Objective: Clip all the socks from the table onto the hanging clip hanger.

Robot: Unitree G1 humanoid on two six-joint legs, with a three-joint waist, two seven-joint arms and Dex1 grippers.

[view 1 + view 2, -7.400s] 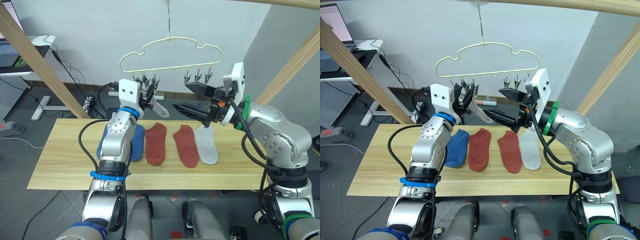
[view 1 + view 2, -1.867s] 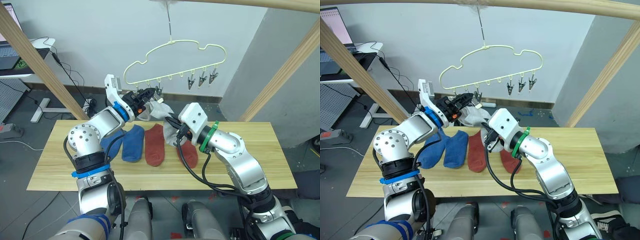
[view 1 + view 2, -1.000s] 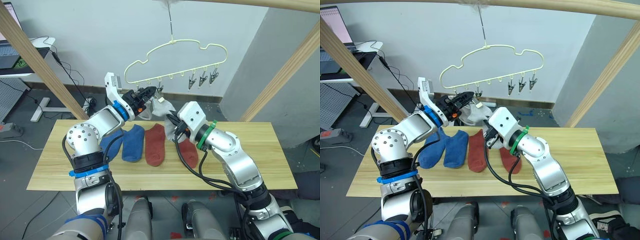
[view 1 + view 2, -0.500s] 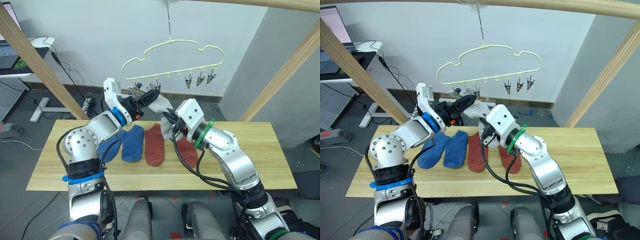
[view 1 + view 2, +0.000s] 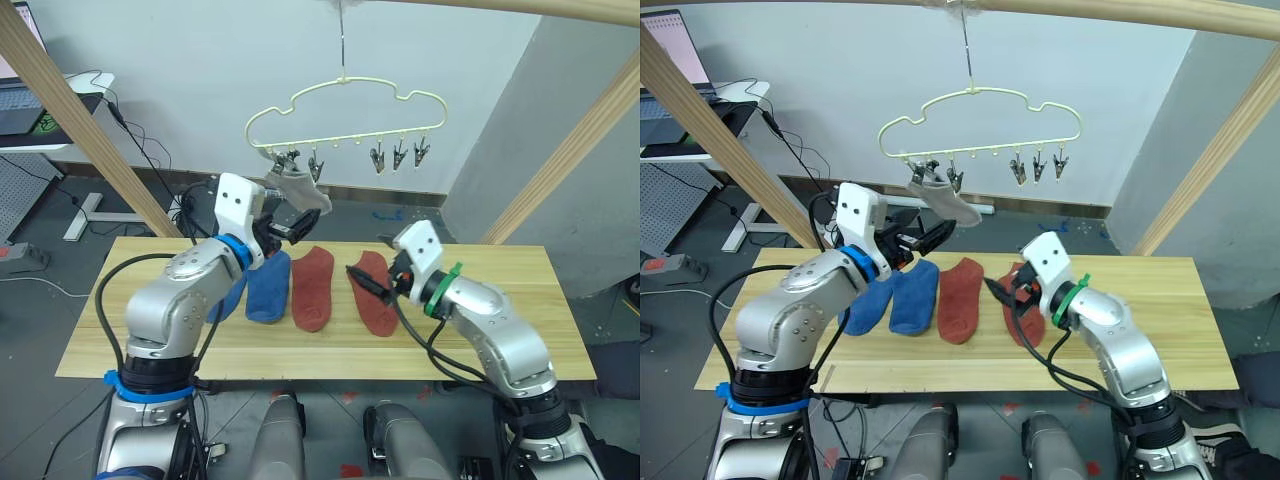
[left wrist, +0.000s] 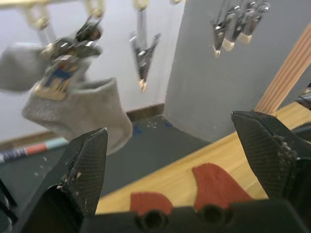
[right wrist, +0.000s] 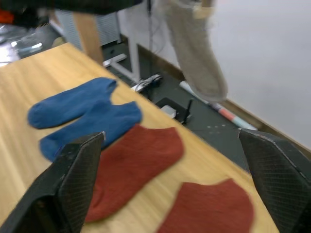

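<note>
A grey sock (image 5: 300, 189) hangs clipped on the hanger (image 5: 345, 110), left of centre. Two blue socks (image 5: 895, 297) and two red socks (image 5: 962, 298) lie on the table (image 5: 500, 330). Left gripper (image 5: 290, 227) and right gripper (image 5: 365, 281) both hold their fingers apart, empty

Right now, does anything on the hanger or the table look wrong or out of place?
Nothing looks damaged. The hanger hangs slightly tilted, with grey socks clipped only at its left end. Two blue socks and two red socks lie flat on the table.
</note>
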